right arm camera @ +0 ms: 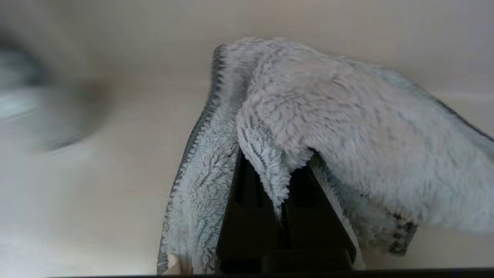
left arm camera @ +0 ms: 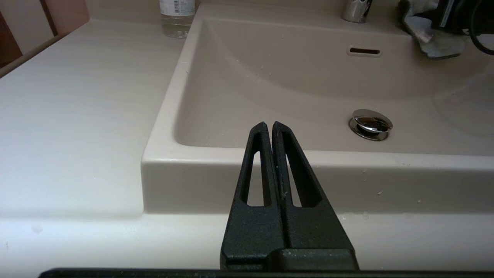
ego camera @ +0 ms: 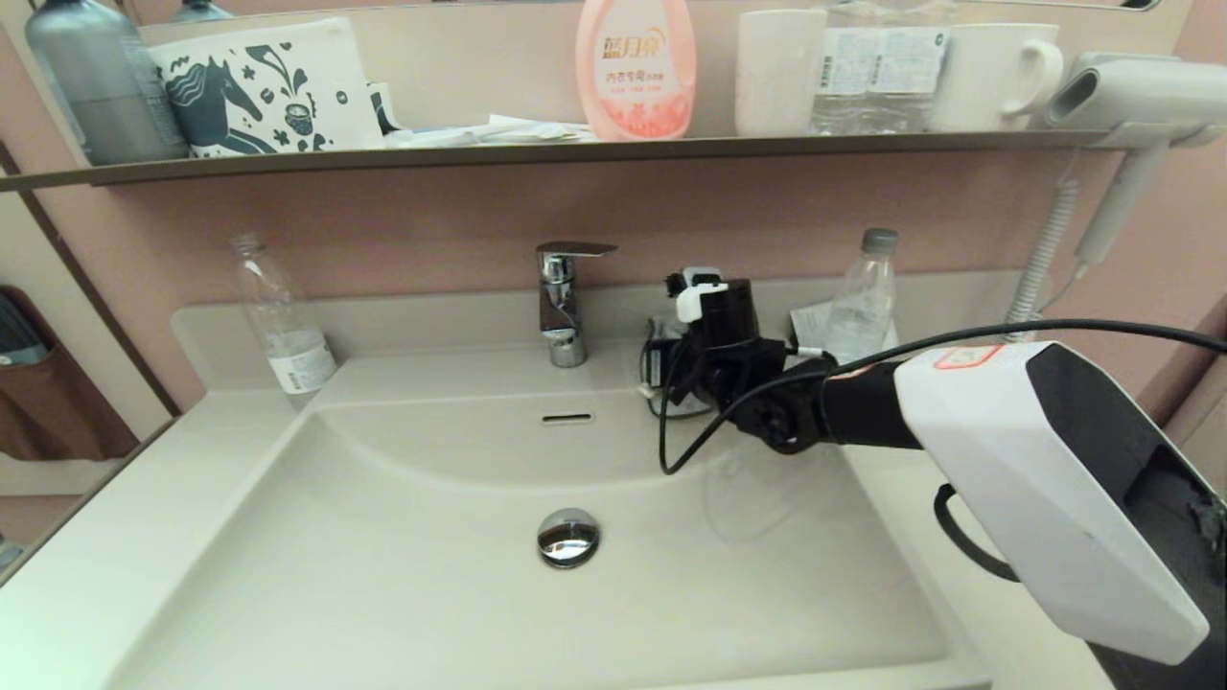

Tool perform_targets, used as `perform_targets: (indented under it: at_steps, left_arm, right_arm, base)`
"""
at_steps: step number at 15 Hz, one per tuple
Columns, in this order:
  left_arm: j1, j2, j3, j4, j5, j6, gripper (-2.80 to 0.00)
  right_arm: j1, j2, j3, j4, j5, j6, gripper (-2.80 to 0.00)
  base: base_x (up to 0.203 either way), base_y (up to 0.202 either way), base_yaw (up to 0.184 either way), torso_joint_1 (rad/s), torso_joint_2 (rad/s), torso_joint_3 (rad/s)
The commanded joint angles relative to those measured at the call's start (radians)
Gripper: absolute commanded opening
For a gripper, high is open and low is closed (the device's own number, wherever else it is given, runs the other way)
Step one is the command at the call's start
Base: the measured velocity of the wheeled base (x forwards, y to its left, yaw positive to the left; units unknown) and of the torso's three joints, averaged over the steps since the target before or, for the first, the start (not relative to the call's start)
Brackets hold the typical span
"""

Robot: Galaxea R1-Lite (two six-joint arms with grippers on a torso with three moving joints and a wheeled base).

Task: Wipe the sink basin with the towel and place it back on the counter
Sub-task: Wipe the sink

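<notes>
The cream sink basin has a chrome drain plug and an overflow slot. My right gripper is shut on the light-blue towel, whose folds drape over both fingers. It hangs at the basin's back right rim, right of the tap. From the left wrist view the towel shows bunched there; in the head view the right wrist hides it. My left gripper is shut and empty, low before the basin's front edge, outside the head view. The counter lies flat to the basin's left.
A chrome tap stands behind the basin. Clear plastic bottles stand at the back left and back right. A black cable loops from the right wrist over the basin. A shelf above holds several items; a hair dryer hangs at right.
</notes>
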Motion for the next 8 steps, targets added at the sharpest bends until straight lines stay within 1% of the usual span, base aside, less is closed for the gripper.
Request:
perform_targets:
  at_steps: [1, 2, 5, 8]
  left_arm:
    - [0.0, 0.0, 0.0, 0.0, 0.0, -0.001, -2.8]
    - [0.0, 0.0, 0.0, 0.0, 0.0, -0.001, -2.8]
    - [0.0, 0.0, 0.0, 0.0, 0.0, -0.001, -2.8]
    - [0.0, 0.0, 0.0, 0.0, 0.0, -0.001, -2.8]
  right_arm:
    - [0.034, 0.025, -0.005, 0.004, 0.004, 0.002, -2.8]
    - [0.046, 0.017, -0.004, 0.007, 0.004, 0.003, -2.8]
    - [0.046, -0.042, 0.01, 0.024, -0.003, 0.001, -2.8]
    - [0.043, -0.166, 0.053, 0.092, -0.007, 0.021, -2.8]
  base:
    - [0.0, 0.0, 0.0, 0.0, 0.0, 0.0]
    - [0.0, 0.0, 0.0, 0.0, 0.0, 0.0]
    - [0.0, 0.0, 0.0, 0.0, 0.0, 0.0]
    - [0.0, 0.0, 0.0, 0.0, 0.0, 0.0]
